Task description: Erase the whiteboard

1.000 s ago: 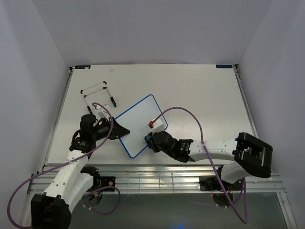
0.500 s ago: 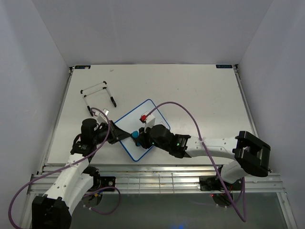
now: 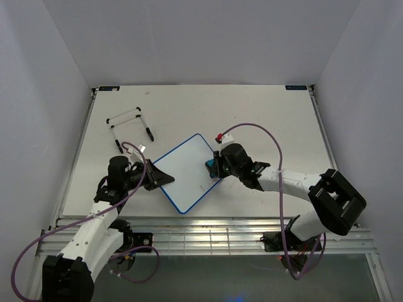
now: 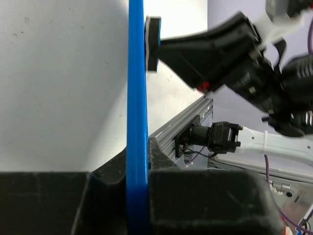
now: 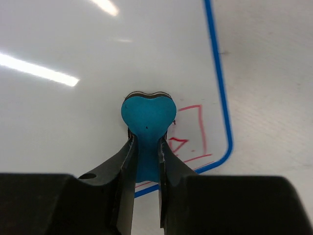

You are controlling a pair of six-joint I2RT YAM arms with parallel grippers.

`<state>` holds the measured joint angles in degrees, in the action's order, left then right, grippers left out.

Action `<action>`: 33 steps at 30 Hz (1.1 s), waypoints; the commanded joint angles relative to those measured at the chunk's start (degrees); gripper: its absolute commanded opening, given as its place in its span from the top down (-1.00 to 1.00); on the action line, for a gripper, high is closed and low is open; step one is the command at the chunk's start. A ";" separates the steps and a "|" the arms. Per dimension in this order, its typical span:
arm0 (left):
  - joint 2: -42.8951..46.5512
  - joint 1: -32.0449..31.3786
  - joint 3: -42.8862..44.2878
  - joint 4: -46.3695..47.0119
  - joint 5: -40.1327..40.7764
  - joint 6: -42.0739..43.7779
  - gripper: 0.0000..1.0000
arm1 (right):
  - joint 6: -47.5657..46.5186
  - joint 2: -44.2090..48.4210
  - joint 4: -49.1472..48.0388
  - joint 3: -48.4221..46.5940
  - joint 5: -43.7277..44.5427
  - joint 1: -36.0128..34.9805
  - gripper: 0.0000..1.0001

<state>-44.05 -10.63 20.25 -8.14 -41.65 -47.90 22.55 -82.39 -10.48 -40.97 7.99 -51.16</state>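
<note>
My right fingers (image 5: 122,169) pinch the eraser (image 5: 148,113), seemingly touching the whiteboard (image 3: 182,170); red marks (image 5: 191,132) lie just right of it, lower right. My left fingers (image 4: 205,196) clamp its edge.

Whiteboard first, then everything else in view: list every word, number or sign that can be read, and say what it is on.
Nothing here can be read as text.
whiteboard: red marks near its corner, a box outline and loose strokes, partly behind the blue eraser; no legible word or number.
table: two small dark stickers at the far edge, left label and right label; too small to read.
</note>
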 commanded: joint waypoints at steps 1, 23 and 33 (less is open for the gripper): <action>0.46 -1.49 2.25 2.96 -11.61 -2.46 1.00 | -8.02 -3.73 6.70 0.20 -0.60 5.70 0.85; -0.51 -1.41 3.22 0.85 -7.92 -0.62 1.00 | -8.67 -0.15 12.33 -3.51 -16.78 -3.57 0.84; -0.86 -1.41 3.30 0.85 -6.08 -0.44 1.00 | -2.33 5.48 14.43 2.38 -12.22 -9.67 0.85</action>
<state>-45.21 -11.27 20.53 -10.37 -43.38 -46.92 17.47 -76.77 -1.37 -41.36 -4.27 -60.40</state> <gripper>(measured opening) 0.177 0.232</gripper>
